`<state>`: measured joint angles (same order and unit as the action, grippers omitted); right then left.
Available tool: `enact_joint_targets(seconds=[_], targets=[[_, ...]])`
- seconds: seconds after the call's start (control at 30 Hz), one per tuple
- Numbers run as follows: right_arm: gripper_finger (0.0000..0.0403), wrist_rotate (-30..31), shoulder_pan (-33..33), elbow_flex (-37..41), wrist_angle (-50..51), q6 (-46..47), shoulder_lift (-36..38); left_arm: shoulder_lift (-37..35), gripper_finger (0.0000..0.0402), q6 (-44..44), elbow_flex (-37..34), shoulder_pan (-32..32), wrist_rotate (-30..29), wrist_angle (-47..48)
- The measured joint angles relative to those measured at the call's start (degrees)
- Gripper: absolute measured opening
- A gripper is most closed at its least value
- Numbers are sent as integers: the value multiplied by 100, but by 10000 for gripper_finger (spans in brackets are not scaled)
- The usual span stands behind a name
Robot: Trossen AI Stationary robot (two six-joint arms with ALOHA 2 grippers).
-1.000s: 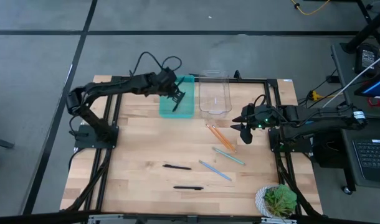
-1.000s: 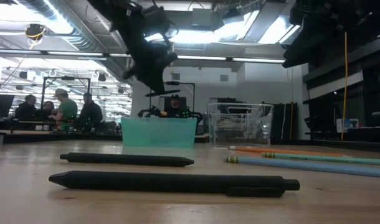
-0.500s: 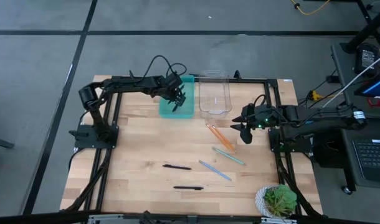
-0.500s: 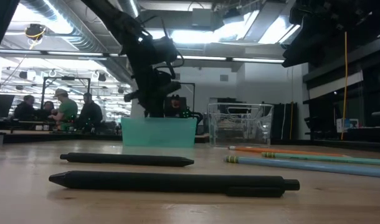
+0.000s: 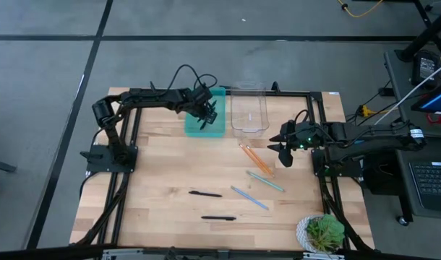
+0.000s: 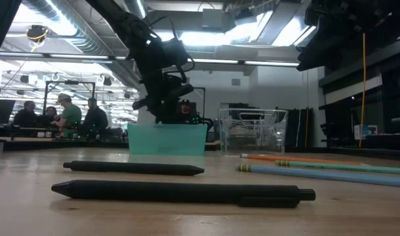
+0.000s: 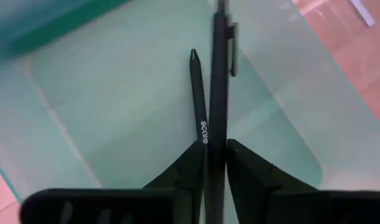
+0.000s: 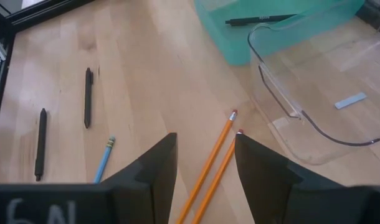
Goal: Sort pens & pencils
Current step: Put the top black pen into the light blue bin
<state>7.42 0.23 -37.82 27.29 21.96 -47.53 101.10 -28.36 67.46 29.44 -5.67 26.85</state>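
Note:
My left gripper (image 5: 204, 115) hangs over the teal bin (image 5: 217, 128) at the table's far edge, shut on a black pen (image 7: 218, 74). A second black pen (image 7: 198, 93) lies flat on the bin's floor. Two more pens (image 5: 206, 193) (image 5: 218, 217) lie on the table toward the near edge. My right gripper (image 5: 284, 150) is open and hovers by two orange pencils (image 5: 255, 157), which show between its fingers (image 8: 205, 140). Two light-blue pencils (image 5: 266, 180) (image 5: 249, 197) lie nearer the middle. My left gripper pinches the black pen between its two fingers (image 7: 246, 162), near one end of the shaft (image 7: 216, 134). The pen runs forward out of the fingers, along them, with its clip end (image 7: 232, 50) farthest out. It is lifted clear above the bin's floor.
A clear plastic bin (image 5: 249, 108) stands right beside the teal bin at the far edge. A potted plant (image 5: 323, 232) sits at the table's near right corner. Bare wood lies on the left half of the table. People sit in the room far behind (image 6: 69, 115).
My left gripper has come down toward the teal bin with the pen still in its fingers; in the low view it has dropped from well above the bin to just over its rim. The left arm's elbow has swung toward the far edge.

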Motion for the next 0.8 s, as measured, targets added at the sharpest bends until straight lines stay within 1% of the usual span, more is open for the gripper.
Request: enact_joint_targets(seconds=[0.2, 0.43, 0.53, 0.67, 0.8], targets=[[162, -2, 0, 0, 4, -5, 0, 0, 100, -86, 0, -16, -92, -147], [162, -3, 1, 0, 58, -7, 1, -99, 126, 143, 82, 17, -183, -215], [162, -2, -2, 0, 76, 0, 0, -160, 128, 316, 323, -1, -29, -204], [162, -2, -2, 0, 105, 0, 1, -162, 128, 533, 758, -140, 576, 121], [162, -2, -2, 0, 121, -1, 0, -163, 128, 786, 1116, -357, 920, 233]])
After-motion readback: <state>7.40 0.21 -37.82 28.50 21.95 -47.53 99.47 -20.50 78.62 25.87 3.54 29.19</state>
